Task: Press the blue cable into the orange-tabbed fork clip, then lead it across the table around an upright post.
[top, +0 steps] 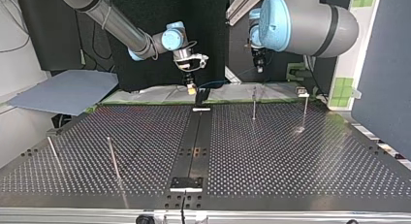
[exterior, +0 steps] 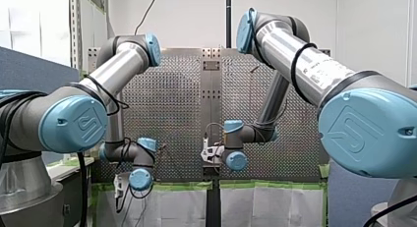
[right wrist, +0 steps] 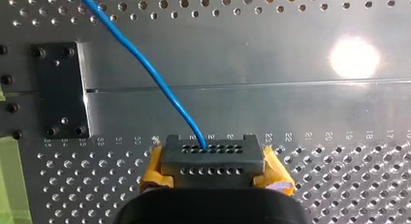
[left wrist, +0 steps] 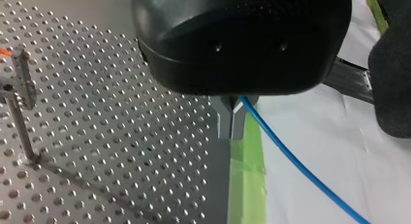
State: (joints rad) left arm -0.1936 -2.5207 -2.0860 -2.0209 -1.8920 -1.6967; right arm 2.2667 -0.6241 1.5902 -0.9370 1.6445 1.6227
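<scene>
1. my right gripper (right wrist: 213, 169) is closed on a dark block (right wrist: 213, 156), with a yellow pad (right wrist: 151, 168) against each side of it.
2. the cable (right wrist: 155, 78) enters a hole in the block's top row and curves away over the table's bare strip.
3. my left gripper (left wrist: 231, 122) has its metal fingers pressed together, and the cable comes out from between them.
4. from there the cable runs over green tape (left wrist: 247, 175) and white sheet, off the table's (top: 291, 161) edge.
5. the clip (left wrist: 23, 78), with its orange tab (left wrist: 5, 52), stands on the table well apart from the cable.
6. in the top view both grippers are at the table's far edge, and thin posts (top: 254, 103) stand near them.
</scene>
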